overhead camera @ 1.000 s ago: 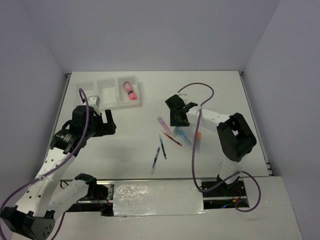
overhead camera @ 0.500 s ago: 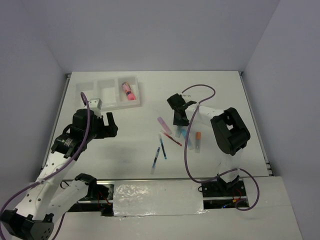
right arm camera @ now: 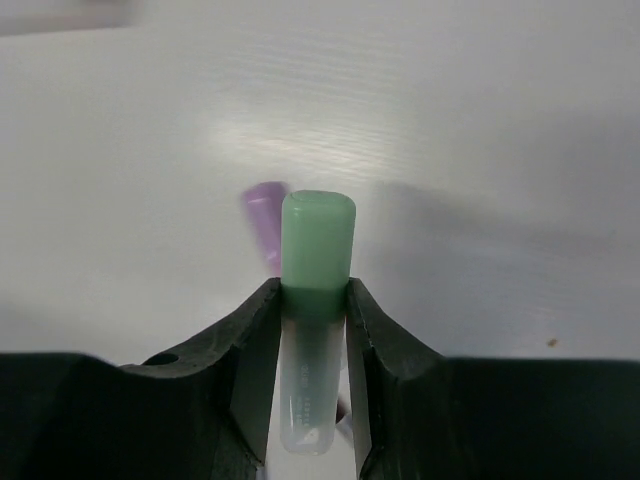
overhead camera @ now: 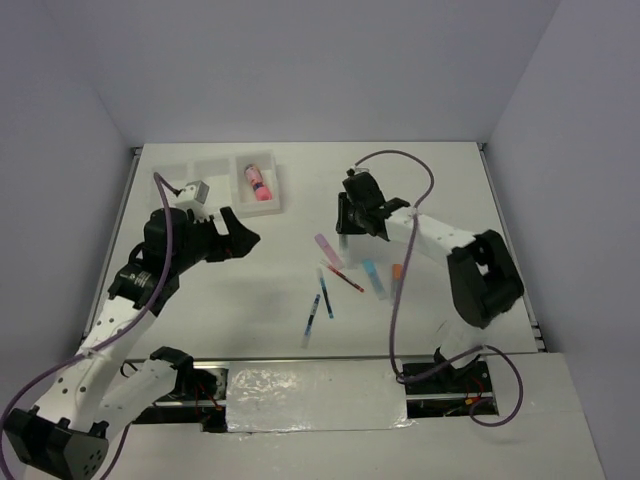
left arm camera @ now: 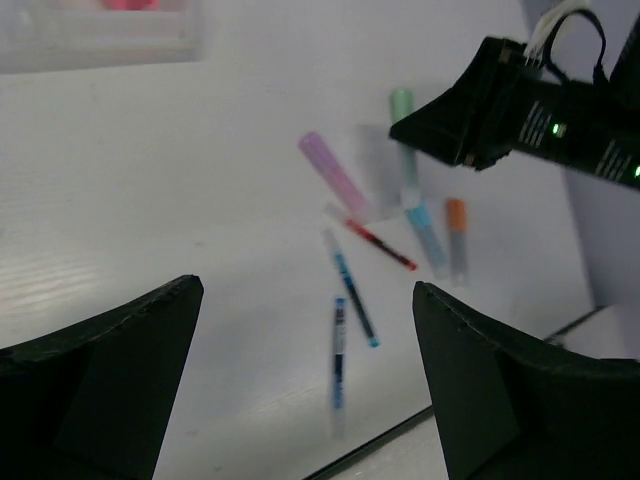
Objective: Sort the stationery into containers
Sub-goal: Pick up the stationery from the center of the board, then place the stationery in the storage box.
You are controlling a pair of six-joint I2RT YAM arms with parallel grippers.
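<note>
Right pincer point(right arm camera: 312, 300) clamps green highlighter point(right arm camera: 318, 235) just behind cap, held clear of tabletop point(overhead camera: 440, 190), apparently for carry toward bins point(overhead camera: 215, 172). Left pincer point(left arm camera: 305, 290) hangs wide apart, empty, near bins. Pink tube point(overhead camera: 260, 184) lies in rightmost bin. Green highlighter: pale cap, translucent barrel. Lilac highlighter point(overhead camera: 327, 247), thin pens point(overhead camera: 327, 300) lie loose on tabletop.

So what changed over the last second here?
The right claw shifted a little farther out, and is now shut on the green highlighter. The left claw, open, swung rightward. The pink tube in its bin, the lilac highlighter and the pens lie as before.
</note>
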